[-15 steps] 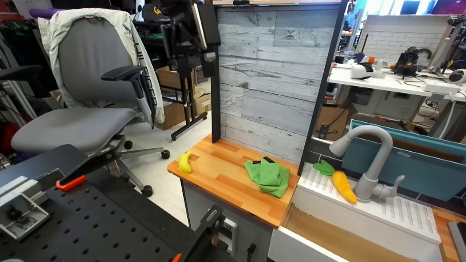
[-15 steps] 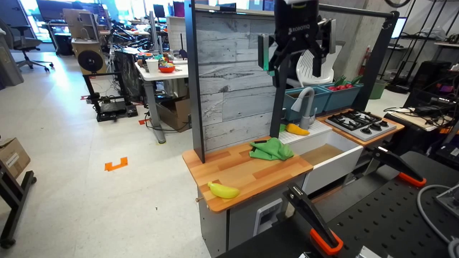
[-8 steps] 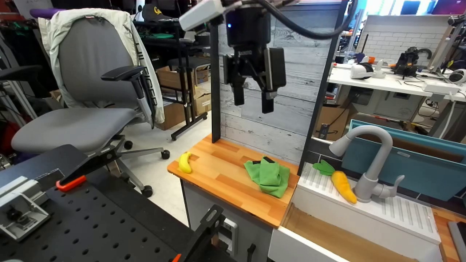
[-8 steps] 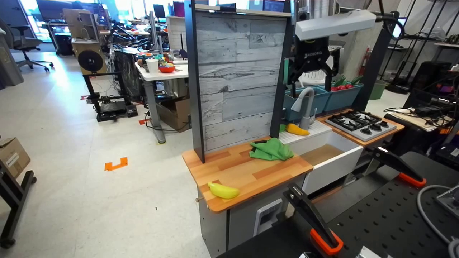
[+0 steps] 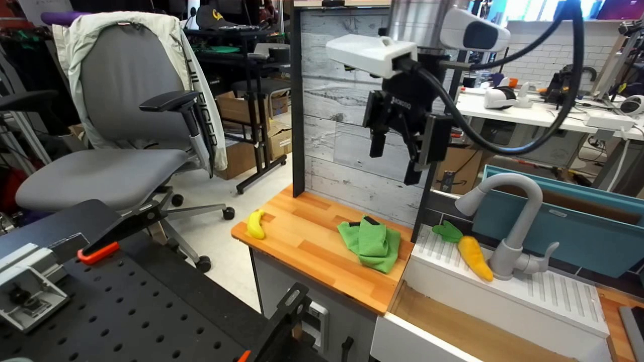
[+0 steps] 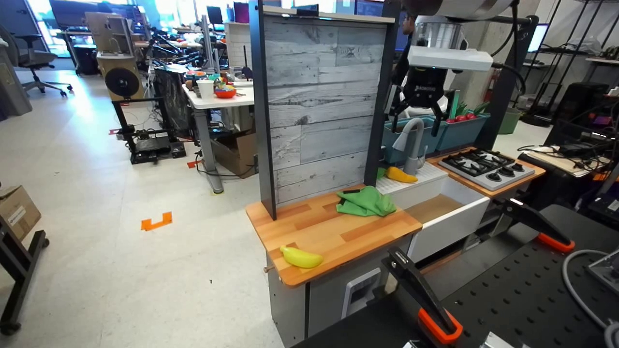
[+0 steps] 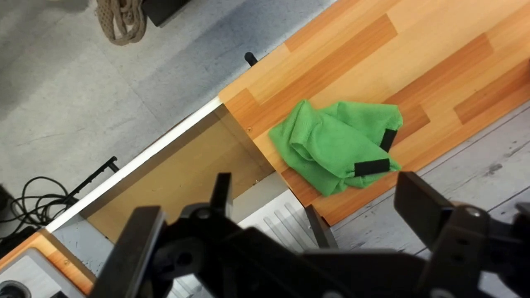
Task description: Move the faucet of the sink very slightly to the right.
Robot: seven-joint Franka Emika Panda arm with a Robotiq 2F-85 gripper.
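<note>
The grey arched faucet (image 5: 523,221) stands upright on the back ledge of the white sink (image 5: 563,296), its spout toward the wooden counter and its small handle on the opposite side. The faucet (image 6: 415,150) and sink (image 6: 447,229) show in both exterior views. My gripper (image 5: 395,161) is open and empty, in the air above the level of the faucet's spout and apart from it. It also shows in an exterior view (image 6: 416,124). In the wrist view its spread fingers (image 7: 314,182) frame the sink's ridged ledge (image 7: 285,221); the faucet is hidden there.
An orange carrot (image 5: 474,257) lies against the faucet's base. Teal boxes (image 5: 563,226) stand behind it. A green cloth (image 5: 372,244) and a yellow banana (image 5: 255,224) lie on the wooden counter. A tall wood-look panel (image 5: 372,110) rises behind the counter. A stove (image 6: 486,166) adjoins the sink.
My gripper has moved across the panel toward the sink and come lower, and the wrist has turned. It stays open. The faucet, carrot, cloth and banana have not moved.
</note>
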